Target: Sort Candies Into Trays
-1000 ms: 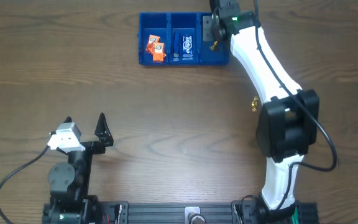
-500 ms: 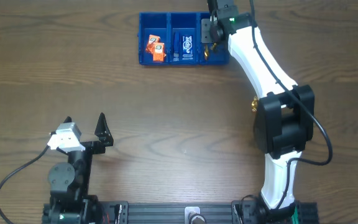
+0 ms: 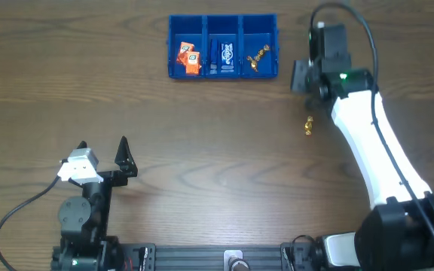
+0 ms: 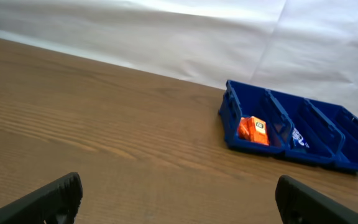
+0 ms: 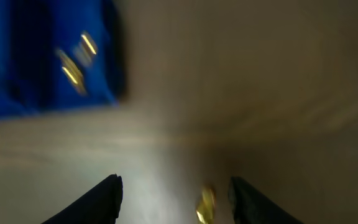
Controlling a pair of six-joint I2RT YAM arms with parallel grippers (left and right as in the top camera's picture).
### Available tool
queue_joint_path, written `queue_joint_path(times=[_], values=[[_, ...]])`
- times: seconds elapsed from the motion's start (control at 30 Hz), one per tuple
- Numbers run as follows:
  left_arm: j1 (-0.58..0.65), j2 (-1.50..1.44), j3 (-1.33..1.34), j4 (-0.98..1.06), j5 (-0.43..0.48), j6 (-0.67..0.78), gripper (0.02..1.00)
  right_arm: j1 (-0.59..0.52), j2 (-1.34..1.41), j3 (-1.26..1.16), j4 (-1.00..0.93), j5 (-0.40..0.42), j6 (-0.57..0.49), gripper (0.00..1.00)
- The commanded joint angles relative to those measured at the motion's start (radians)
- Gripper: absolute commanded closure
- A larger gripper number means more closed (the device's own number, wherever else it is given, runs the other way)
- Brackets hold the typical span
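Note:
A blue three-compartment tray [image 3: 222,19] stands at the table's far middle. Orange candies [image 3: 187,56] lie in its left bin, blue-wrapped ones [image 3: 224,54] in the middle, gold ones [image 3: 258,59] in the right. One loose gold candy [image 3: 308,126] lies on the wood to the tray's right. My right gripper [image 3: 301,77] hangs open and empty just right of the tray; its wrist view shows the loose gold candy [image 5: 205,202] below, between its fingers, and the tray [image 5: 36,93] off to one side. My left gripper [image 3: 102,149] rests open near the front left, facing the tray [image 4: 328,155].
Bare wooden tabletop [image 3: 202,143] stretches between the tray and the arm bases. White sheeting [image 4: 166,37] hangs behind the table's far edge. A black cable [image 3: 21,211] loops beside the left arm's base.
My right arm has pulled back from over the tray's right bin, swinging right and nearer. Gold candies now show in that bin. The left arm has not moved.

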Motion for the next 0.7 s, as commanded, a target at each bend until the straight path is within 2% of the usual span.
queue_joint_path(times=[0.03,0.17,0.5,0.7], values=[[0.002,-0.006,-0.023,-0.035,-0.009,0.018,0.023,-0.049,0.025,-0.188,0.067,-0.05,0.028,0.424],[0.002,-0.006,-0.023,-0.035,-0.009,0.018,0.02,-0.086,0.049,-0.26,0.104,-0.079,0.05,0.43],[0.002,-0.006,-0.023,-0.035,-0.009,0.018,0.02,-0.086,0.18,-0.264,0.157,-0.079,0.053,0.446],[0.002,-0.006,-0.023,-0.035,-0.009,0.018,0.02,-0.087,0.211,-0.264,0.167,-0.079,0.053,0.533]])
